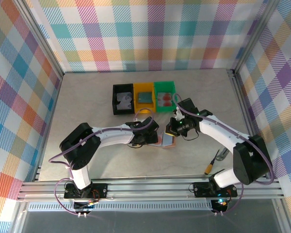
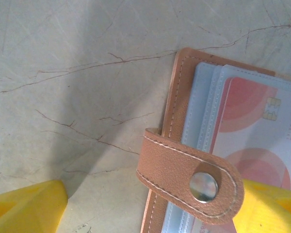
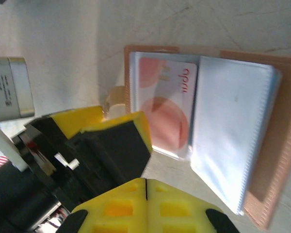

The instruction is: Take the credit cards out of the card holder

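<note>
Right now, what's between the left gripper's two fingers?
The strap of the wallet and a patch of bare table, seen in the left wrist view. The left gripper is open, its fingers wide apart.

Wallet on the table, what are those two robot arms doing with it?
They are emptying it. The brown wallet lies open on the table. The left gripper, wide open, straddles its strap edge, with one finger over it. The right gripper hangs close by, shut, with nothing seen between its tips. A pale card with red spots sits in a pocket. The row of bins behind seems to hold cards.
</note>
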Controlling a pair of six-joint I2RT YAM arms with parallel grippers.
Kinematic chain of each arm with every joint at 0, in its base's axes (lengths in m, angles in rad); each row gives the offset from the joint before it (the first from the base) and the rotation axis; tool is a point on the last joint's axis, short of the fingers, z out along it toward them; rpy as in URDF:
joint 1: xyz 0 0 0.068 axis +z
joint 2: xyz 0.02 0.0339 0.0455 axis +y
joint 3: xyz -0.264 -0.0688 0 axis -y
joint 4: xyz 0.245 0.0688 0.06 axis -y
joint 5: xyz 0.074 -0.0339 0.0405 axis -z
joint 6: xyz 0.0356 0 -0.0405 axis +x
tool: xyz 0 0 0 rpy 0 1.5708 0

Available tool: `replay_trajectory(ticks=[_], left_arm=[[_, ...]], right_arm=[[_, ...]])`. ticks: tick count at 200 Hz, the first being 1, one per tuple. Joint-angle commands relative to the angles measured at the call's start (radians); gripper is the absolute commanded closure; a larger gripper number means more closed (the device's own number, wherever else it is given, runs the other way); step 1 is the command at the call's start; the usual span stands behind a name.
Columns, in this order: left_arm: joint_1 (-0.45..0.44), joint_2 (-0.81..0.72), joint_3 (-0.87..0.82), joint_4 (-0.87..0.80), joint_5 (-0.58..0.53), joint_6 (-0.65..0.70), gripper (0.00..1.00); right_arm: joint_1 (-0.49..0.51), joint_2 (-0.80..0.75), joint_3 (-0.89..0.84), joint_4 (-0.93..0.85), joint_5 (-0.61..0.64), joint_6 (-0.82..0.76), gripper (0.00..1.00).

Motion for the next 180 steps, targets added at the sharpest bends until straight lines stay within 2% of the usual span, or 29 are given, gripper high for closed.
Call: replay_trajectory(ticks=[1,127,158,180], left_arm=[[-0.013,0.03,-0.05,-0.02,0.075,-0.034,0.13],[-0.015,0.001,-0.087,-0.021,0.082,-0.057,0.14],[-0.014,0.006,-0.081,-0.047,0.08,-0.063,0.14],[-0.015,0.013,-0.074,-0.064,0.085,-0.069,0.14]], right_arm=[[0.002,0.034,0.02,0.077,-0.054,0.072,0.97],[0.002,0.183,-0.077,0.179,0.064,0.108,1.0],[0.002,0.202,-0.089,0.176,0.114,0.091,0.96],[0.002,0.212,-0.102,0.204,0.103,0.082,0.94]])
